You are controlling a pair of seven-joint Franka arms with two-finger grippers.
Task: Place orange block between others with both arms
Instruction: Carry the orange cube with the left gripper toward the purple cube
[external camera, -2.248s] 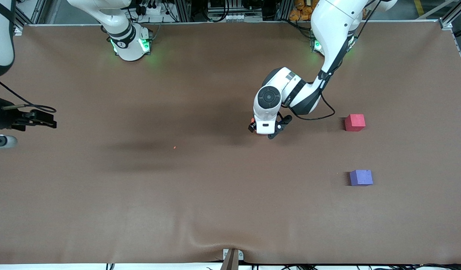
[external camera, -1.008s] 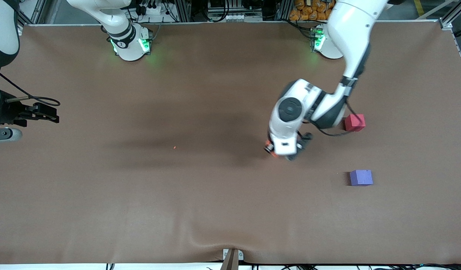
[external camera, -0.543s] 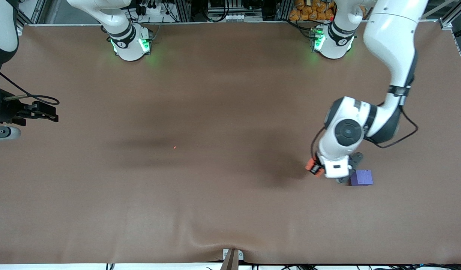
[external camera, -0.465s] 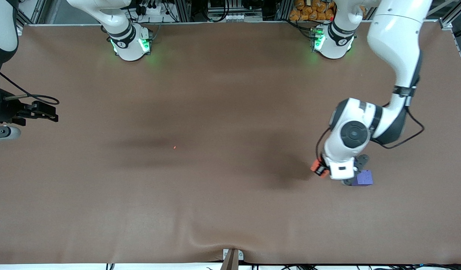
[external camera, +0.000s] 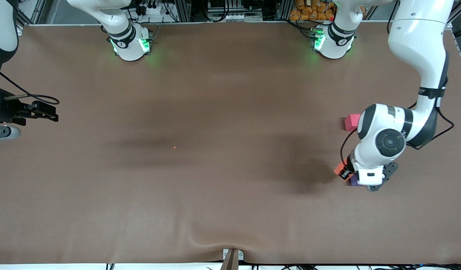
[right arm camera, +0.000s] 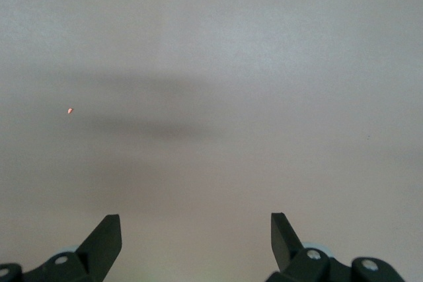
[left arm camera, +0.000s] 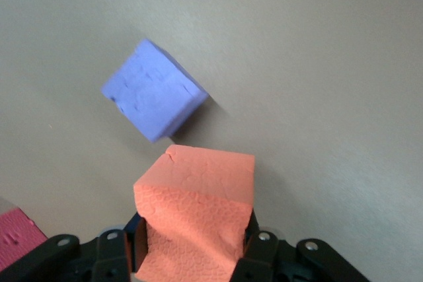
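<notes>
The brown table (external camera: 215,112) is crossed by the left arm (external camera: 421,56), which hides most of the purple block (left arm camera: 153,89) and part of the red block (external camera: 351,122) in the front view. The orange block (left arm camera: 195,212) is clamped in the left gripper (left arm camera: 192,246) over the purple block, near the left arm's end. The right gripper (right arm camera: 195,237), jaws apart, waits over the right arm's end. An orange speck (right arm camera: 69,110) is seen mid-table.

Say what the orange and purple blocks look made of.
Orange block: likely foam, matte; its face is finely pebbled, with a small crack at one top edge. Purple block: probably the same foam, matte, with a dimpled surface and nicked edges.
</notes>
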